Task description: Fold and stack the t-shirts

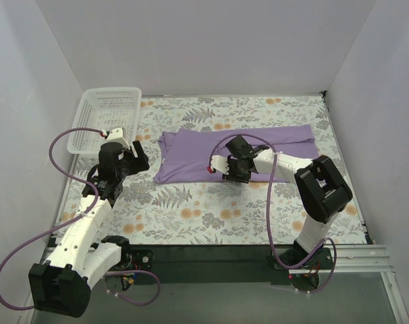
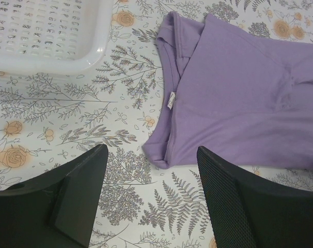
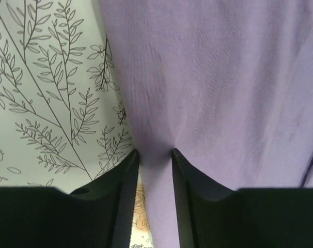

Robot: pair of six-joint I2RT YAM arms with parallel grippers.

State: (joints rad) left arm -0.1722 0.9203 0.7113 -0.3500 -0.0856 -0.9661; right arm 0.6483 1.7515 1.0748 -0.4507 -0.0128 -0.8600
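Could bunch or drop the lavender t-shirt [image 1: 191, 158], spread flat on the floral table cover [image 1: 191, 216] beside the white basket [image 1: 110, 90], by lifting with the right gripper [image 3: 155, 152] nipped on just a thin bit of near edge, left gripper [image 2: 151, 150] agape and empty.

T-shirt [image 1: 258, 145] lies flat on table cover [image 1: 191, 212], centre-back, long side running left to right. Basket [image 1: 106, 118] sits at back-left, left of shirt and apart from it. Left gripper [image 1: 140, 154] is just left of shirt's left end, in front of basket. Right gripper [image 1: 233, 177] is at shirt's near edge, fingers [image 3: 126, 170] astride it.
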